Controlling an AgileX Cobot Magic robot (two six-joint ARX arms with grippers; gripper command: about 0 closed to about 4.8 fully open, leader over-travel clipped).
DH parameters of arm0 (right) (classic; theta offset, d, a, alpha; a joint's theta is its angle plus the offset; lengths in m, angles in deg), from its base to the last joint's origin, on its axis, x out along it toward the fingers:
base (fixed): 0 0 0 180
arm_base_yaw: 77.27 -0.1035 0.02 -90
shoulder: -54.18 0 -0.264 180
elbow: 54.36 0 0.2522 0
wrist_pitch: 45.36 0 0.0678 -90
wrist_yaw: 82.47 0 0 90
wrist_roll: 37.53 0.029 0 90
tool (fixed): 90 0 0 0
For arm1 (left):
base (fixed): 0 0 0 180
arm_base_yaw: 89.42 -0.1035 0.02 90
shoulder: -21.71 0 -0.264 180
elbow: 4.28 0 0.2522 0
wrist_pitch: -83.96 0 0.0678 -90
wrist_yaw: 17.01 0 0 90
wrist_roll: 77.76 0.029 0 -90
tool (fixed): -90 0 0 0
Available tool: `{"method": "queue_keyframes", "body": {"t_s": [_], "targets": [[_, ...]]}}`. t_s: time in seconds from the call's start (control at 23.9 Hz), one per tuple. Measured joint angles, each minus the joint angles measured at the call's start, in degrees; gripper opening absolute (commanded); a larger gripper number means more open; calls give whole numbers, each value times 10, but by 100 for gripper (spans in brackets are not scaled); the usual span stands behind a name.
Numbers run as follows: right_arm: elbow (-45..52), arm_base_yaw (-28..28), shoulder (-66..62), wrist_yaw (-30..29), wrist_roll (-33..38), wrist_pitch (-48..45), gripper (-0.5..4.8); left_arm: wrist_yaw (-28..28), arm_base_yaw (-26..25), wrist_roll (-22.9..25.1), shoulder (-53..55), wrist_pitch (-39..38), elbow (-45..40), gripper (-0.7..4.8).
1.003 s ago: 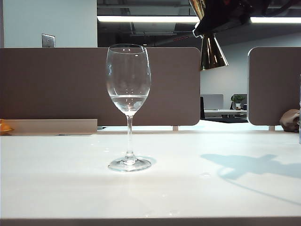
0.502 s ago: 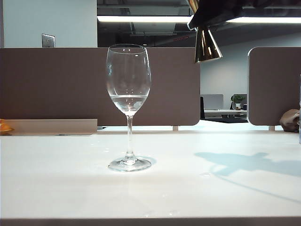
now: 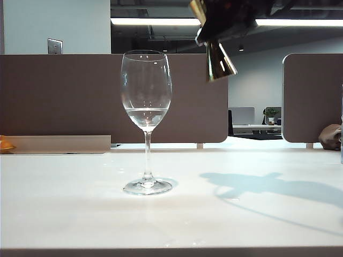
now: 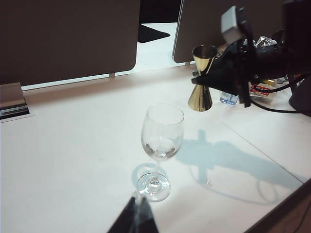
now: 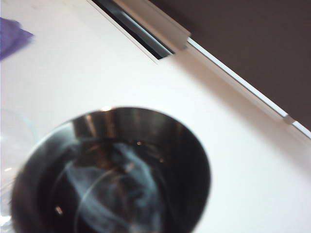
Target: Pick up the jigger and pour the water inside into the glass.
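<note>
Jigger (image 3: 218, 58) is seen in the upper middle of the exterior view, held clear of the table (image 3: 80, 214) just right of the glass (image 3: 146, 120) and slightly above its rim, tilted a little. It is clamped at its narrow waist by the right gripper (image 4: 206, 80), whose jaws are closed on it; that waist is judged the best hold, since the smooth gold metal is likely slippery and the cones either side stop it sliding. Being rigid and apparently light, it should tip easily, though any water in it would shift the balance. In the right wrist view its open cup (image 5: 114, 170) fills the lower left, and whether liquid lies inside cannot be told. A shallow pool of water (image 3: 146, 112) is seen in the bowl of the glass, which looks thin, fragile and easily toppled if knocked. The left gripper (image 4: 134, 218) is barely seen at the lower edge of its own view, near the foot of the glass; it is shut and empty.
</note>
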Motion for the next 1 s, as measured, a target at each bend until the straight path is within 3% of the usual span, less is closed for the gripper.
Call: {"method": "queue_keyframes", "body": {"t_s": [0.33,1.0], "targets": [[-21,-8,-26,31,-1,2,-1,0,0,0,0,0,0,-2],[-21,-9,-27,34,-1,-6,-1,0,0,0,0,0,0,-3]]}}
